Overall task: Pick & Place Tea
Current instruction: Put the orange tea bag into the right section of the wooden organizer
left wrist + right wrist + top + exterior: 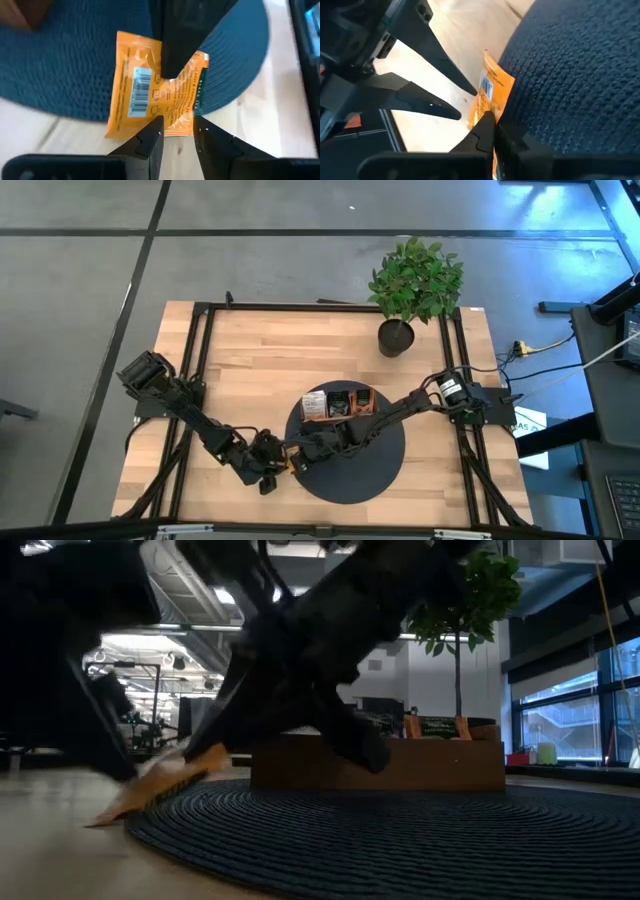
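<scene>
The orange tea bag (150, 90) lies tilted at the left edge of the round dark mat (380, 470), low in the high view. The right hand (494, 131) is closed on it; the left hand (178, 136) stands open just beside it, over the counter (260, 370)

overhead light: pretty even and soft, the wooden table (300, 360) is well lit with only faint shadows under the arms
plant (415, 280): throws a small soft shadow by its pot
table-level shot: strongly backlit, ceiling lamps and the window behind glow bright, so the arms go near-black silhouettes
round mat (400, 840): sharp weave up close, the room behind it is soft
orange sachet (155, 87): bright, print a bit smeared
wrist shots: near fingers (485, 132) blurry and dark
</scene>
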Tool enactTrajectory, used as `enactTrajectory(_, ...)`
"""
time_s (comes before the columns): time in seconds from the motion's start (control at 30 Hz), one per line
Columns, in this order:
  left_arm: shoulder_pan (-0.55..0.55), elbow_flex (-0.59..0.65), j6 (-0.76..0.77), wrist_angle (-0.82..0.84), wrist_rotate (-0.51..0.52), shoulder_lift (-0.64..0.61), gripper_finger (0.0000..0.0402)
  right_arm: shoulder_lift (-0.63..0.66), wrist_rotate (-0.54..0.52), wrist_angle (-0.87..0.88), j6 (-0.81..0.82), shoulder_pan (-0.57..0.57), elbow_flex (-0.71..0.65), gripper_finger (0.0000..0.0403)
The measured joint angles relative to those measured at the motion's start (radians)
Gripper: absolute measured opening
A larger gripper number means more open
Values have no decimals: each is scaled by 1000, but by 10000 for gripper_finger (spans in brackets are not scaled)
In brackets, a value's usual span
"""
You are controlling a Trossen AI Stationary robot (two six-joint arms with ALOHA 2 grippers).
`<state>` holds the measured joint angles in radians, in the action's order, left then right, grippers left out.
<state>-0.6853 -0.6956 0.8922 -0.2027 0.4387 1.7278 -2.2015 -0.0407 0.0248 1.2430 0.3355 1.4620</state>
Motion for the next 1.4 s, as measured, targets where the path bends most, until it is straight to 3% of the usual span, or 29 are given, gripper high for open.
enactTrajectory(0.2,3,-1,-72,36,3,-124,99,74,-19,67,-98,-20,0,5)
enactTrajectory(0.43,40,-1,-46,168,-22,-359,100,293,-257,382,-316,-38,0,4)
enactTrajectory(0.57,116,-1,27,206,-121,-497,102,427,-420,437,-661,-13,0,3)
enactTrajectory(0.77,265,-1,89,178,-244,-617,98,537,-492,288,-1348,76,0,3)
enactTrajectory(1.03,410,-1,73,-4,-303,-655,103,522,-897,204,-2084,149,1,4)
enactTrajectory(1.2,463,-1,93,-70,-303,-654,104,502,-956,210,-2350,149,0,4)
enactTrajectory(1.4,504,-1,170,-77,-310,-654,104,500,-931,210,-2470,150,0,4)
